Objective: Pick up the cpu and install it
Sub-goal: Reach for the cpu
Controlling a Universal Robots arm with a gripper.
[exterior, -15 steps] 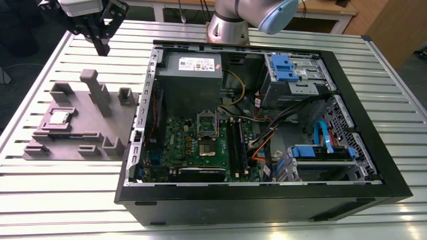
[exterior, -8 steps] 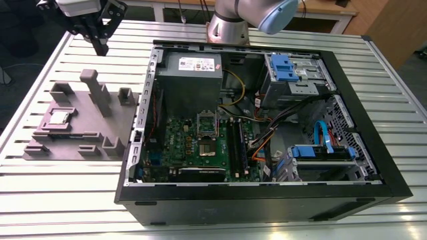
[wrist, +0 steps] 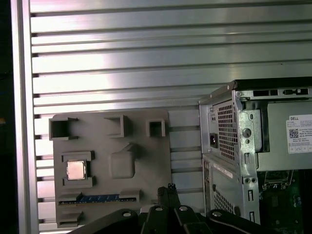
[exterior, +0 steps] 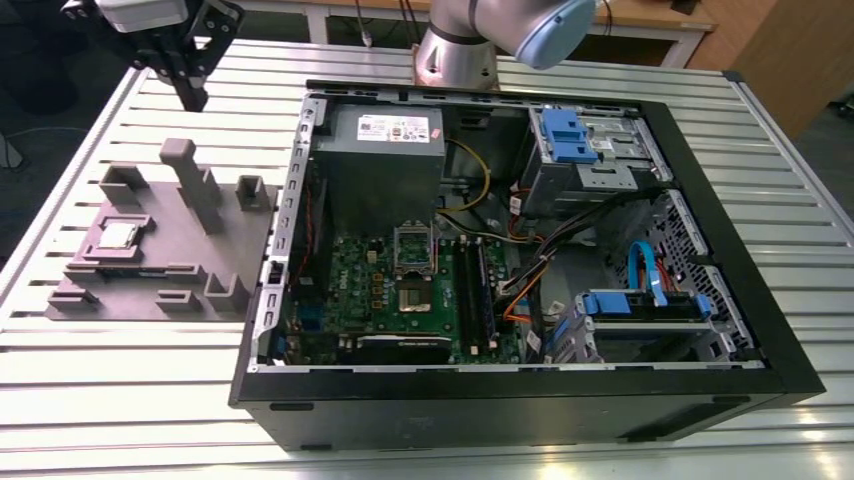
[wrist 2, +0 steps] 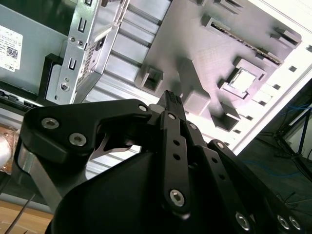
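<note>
Clenched and empty, the tool [exterior: 195, 98] hangs over the slatted metal counter [exterior: 134, 370], well apart from the cpu [exterior: 118, 235], which lies in a recess of the grey tray [exterior: 174, 275]. The exterior view alone takes in the whole of the open computer case [exterior: 721, 250] and its socket frame [exterior: 414, 262]. In both wrist views the fingertips [wrist: 170, 188] are pressed together. Wooden furniture [exterior: 781, 50] stands beyond.

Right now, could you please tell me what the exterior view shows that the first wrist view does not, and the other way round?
The exterior view adds the blue drive bays, the blue cable and the arm's base. The first wrist view adds the case's perforated rear panel. Both share the cpu lying in the grey tray, the gripper apart from the cpu, the slatted table and the labelled power supply.
</note>
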